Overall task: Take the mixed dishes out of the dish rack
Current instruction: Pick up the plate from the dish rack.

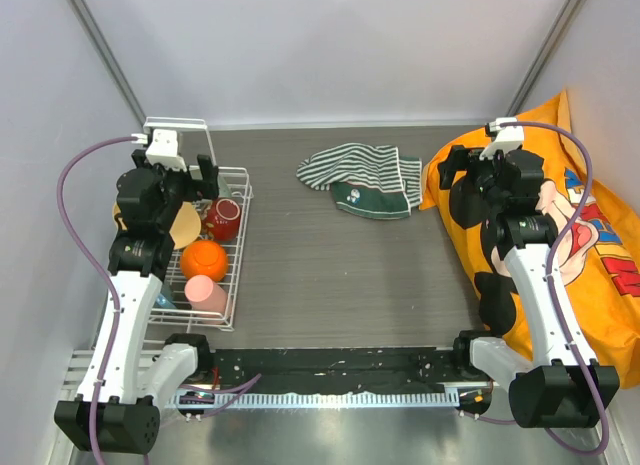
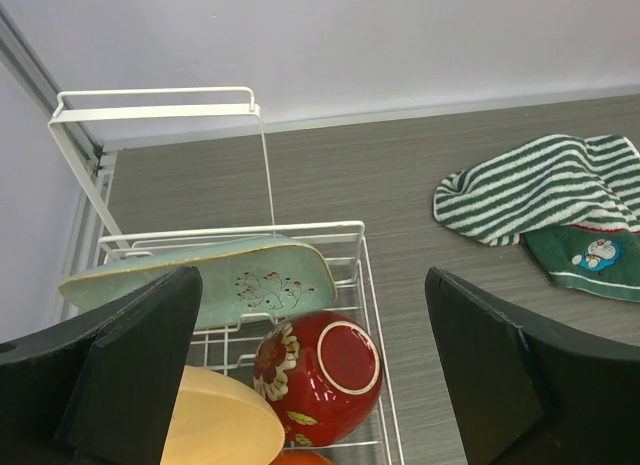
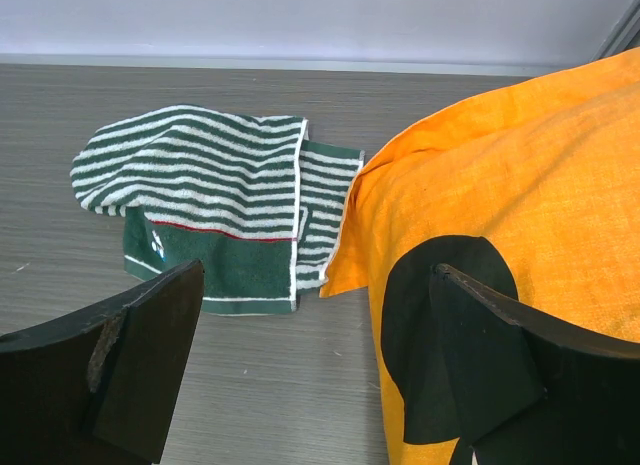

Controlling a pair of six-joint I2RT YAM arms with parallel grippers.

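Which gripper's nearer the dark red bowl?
Left. Left gripper hangs just over the dark red bowl; right gripper is across the table, above the orange bag.

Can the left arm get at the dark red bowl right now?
Probably yes: the left gripper hangs open above the dish rack, and the dark red bowl lies uncovered below its fingers, with the tan plate only beside it.

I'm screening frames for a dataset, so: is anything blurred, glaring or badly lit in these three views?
Top view: even, soft light, sharp throughout, faint shadows only. Left wrist view: the red bowl and rack are crisp, with a slight shine on the bowl; the left fingers are dark and featureless. Right wrist view: the striped towel is sharp; the right fingers are equally dark.
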